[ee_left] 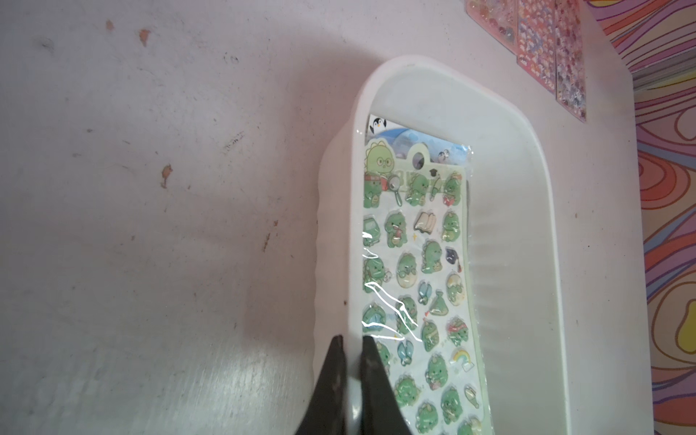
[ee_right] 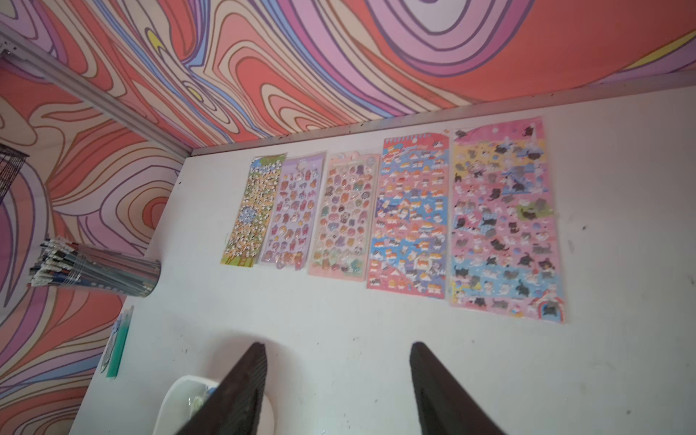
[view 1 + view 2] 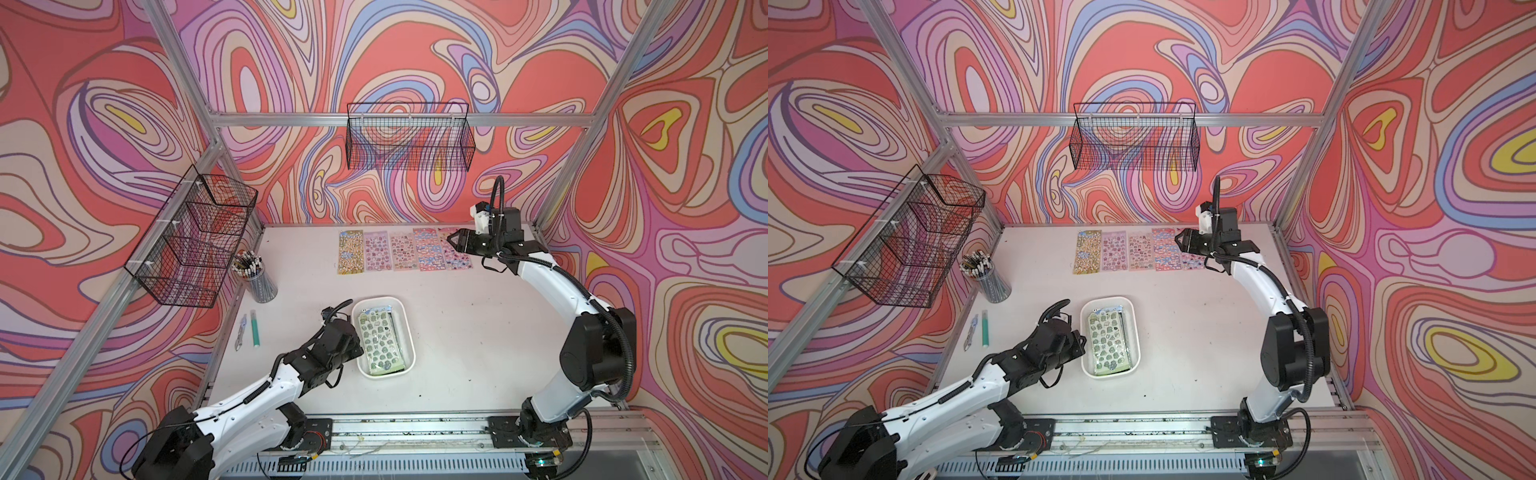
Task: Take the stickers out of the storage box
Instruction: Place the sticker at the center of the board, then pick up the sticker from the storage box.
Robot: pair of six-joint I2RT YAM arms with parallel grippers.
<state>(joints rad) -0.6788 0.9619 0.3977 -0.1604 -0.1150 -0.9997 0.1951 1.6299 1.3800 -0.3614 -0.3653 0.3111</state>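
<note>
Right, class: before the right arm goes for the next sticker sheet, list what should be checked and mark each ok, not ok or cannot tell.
1. Hold: left gripper shut on the storage box wall: ok.
2. Free hand: right gripper open, empty: ok.
3. Position: right gripper at the box: not ok, it is over the row of five sheets.
4. Target: green dinosaur sheet on top, uncovered: ok.
5. Box emptied: not ok, a penguin sheet shows beneath.
6. Number of sheets left in the box: cannot tell.
</note>
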